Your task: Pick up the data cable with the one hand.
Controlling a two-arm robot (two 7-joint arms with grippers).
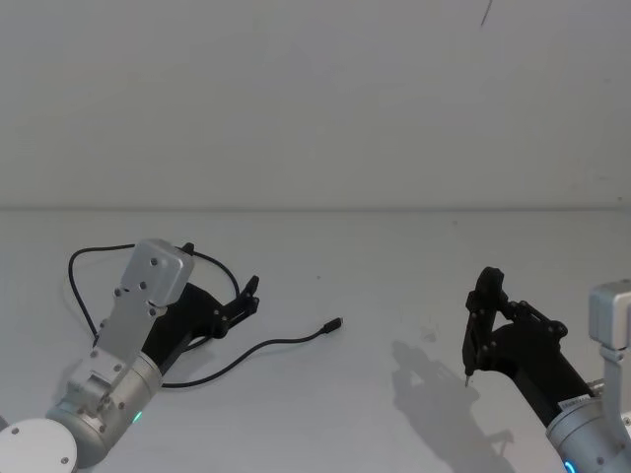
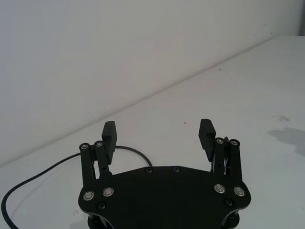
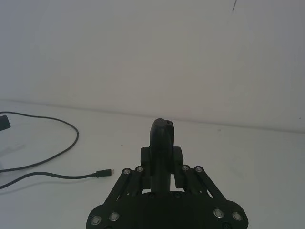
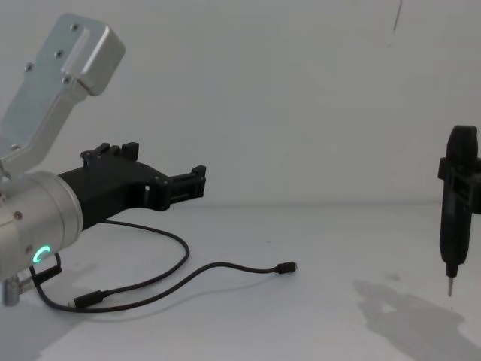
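Note:
The data cable (image 1: 286, 341) lies in loose black curves on the white table, one small plug (image 1: 335, 324) pointing toward the middle. My left gripper (image 1: 245, 296) hovers open above the cable's loop with nothing between its fingers; in the chest view it (image 4: 197, 181) is well above the cable (image 4: 185, 252). The left wrist view shows both pads (image 2: 207, 132) spread wide, the cable (image 2: 47, 169) curving behind them. My right gripper (image 1: 483, 294) hangs shut at the right, far from the cable (image 3: 76, 136).
The white table (image 1: 394, 256) runs back to a plain white wall. A black pen-shaped tool with a thin metal tip (image 4: 449, 286) hangs in the right gripper (image 4: 458, 188). The cable's second plug (image 4: 86, 301) rests near the left arm's base.

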